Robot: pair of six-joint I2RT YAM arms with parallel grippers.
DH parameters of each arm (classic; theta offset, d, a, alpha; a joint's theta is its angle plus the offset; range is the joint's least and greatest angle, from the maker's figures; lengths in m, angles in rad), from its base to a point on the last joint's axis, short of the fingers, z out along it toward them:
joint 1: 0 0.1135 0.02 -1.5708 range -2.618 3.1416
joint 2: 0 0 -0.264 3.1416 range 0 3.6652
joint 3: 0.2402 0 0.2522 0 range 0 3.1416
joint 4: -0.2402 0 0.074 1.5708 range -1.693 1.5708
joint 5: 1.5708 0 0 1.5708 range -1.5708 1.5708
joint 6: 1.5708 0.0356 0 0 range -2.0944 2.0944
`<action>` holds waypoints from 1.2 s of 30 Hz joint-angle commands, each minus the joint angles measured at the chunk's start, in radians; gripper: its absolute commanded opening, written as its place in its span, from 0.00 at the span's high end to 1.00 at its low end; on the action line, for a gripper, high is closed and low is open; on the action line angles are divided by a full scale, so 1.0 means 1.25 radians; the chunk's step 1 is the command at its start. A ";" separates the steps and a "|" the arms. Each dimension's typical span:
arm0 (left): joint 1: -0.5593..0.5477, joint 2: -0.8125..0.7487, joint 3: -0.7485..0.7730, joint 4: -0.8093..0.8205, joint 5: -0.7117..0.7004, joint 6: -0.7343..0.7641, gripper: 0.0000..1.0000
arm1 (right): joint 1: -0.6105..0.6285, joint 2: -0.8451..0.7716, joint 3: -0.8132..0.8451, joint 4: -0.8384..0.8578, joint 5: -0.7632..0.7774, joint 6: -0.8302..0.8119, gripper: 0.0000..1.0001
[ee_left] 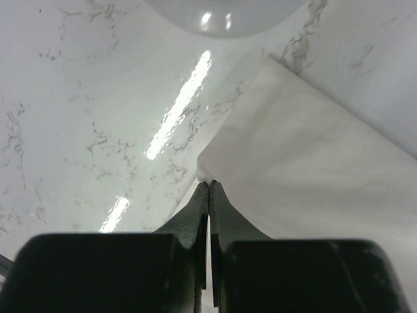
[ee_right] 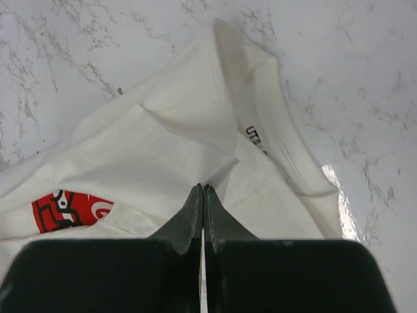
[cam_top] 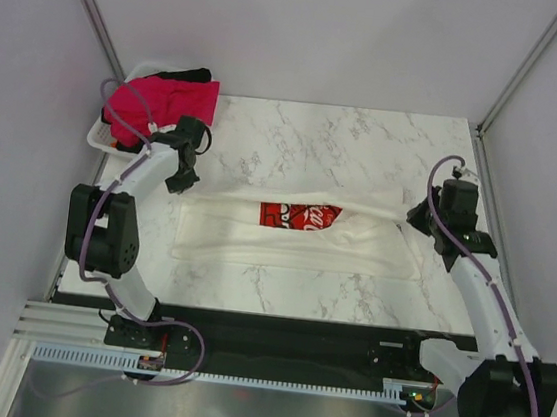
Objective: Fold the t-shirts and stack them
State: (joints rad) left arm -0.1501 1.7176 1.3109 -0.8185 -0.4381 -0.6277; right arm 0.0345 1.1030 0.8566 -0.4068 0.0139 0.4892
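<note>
A white marble table (cam_top: 367, 138) is seen from above, closed in by pale grey walls. A white t-shirt (cam_top: 284, 244) is spread across the middle of it, its long axis running from 9 o'clock to 3 o'clock. A red logo (cam_top: 300, 215) is partly shown near the centre, and one long edge is drawn up into a ridge between the two arms.

The left gripper (cam_top: 184, 176) is placed at the shirt's 9 o'clock end. In its wrist view the jaws are pressed together, with a corner of the white cloth pinched at their tips. The right gripper (cam_top: 420, 220) is placed at the 3 o'clock end. Its jaws are likewise closed tight on a fold of cloth just beside the collar (ee_right: 287, 150). Each arm is thus nearest its own end, with the body of the shirt lying at 6 o'clock from the line between them. The coming fold is judged to depend on that held edge being carried across the long axis.

A white basket (cam_top: 96, 132) is set at 10 o'clock. A red-pink shirt (cam_top: 159, 104) is heaped in it, with a black shirt (cam_top: 188, 75) at its far side.
</note>
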 commanded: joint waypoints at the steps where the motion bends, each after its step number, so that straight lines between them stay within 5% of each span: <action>1: 0.005 -0.082 -0.103 0.088 -0.051 -0.068 0.97 | -0.006 -0.113 -0.112 0.020 0.096 0.125 1.00; 4: 0.005 -0.105 -0.154 0.107 -0.035 -0.073 0.81 | -0.009 -0.168 -0.155 0.006 0.121 0.163 0.95; 6: 0.004 -0.122 -0.175 0.123 -0.025 -0.072 0.41 | -0.010 -0.178 -0.159 0.000 0.143 0.189 0.44; 8: 0.004 -0.147 -0.196 0.127 -0.027 -0.065 0.18 | -0.015 -0.173 -0.145 -0.014 0.156 0.206 0.13; 17: -0.037 -0.244 -0.201 0.137 -0.025 -0.022 0.17 | 0.042 -0.124 -0.132 0.064 -0.051 0.196 0.12; 24: -0.188 -0.096 -0.173 0.152 0.006 0.005 0.19 | 0.165 0.027 -0.187 0.134 -0.088 0.292 0.11; 28: -0.217 0.054 -0.124 0.141 0.062 0.030 0.21 | 0.138 0.180 -0.135 0.140 -0.064 0.242 0.09; 36: -0.226 0.097 -0.139 0.111 0.143 0.036 0.23 | 0.072 0.550 0.064 0.128 -0.100 0.181 0.09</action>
State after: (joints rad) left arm -0.4259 1.8153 1.1664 -0.6434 -0.3298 -0.6048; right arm 0.1303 1.6283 0.8898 -0.2573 -0.1272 0.7586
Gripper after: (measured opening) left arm 0.772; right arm 0.907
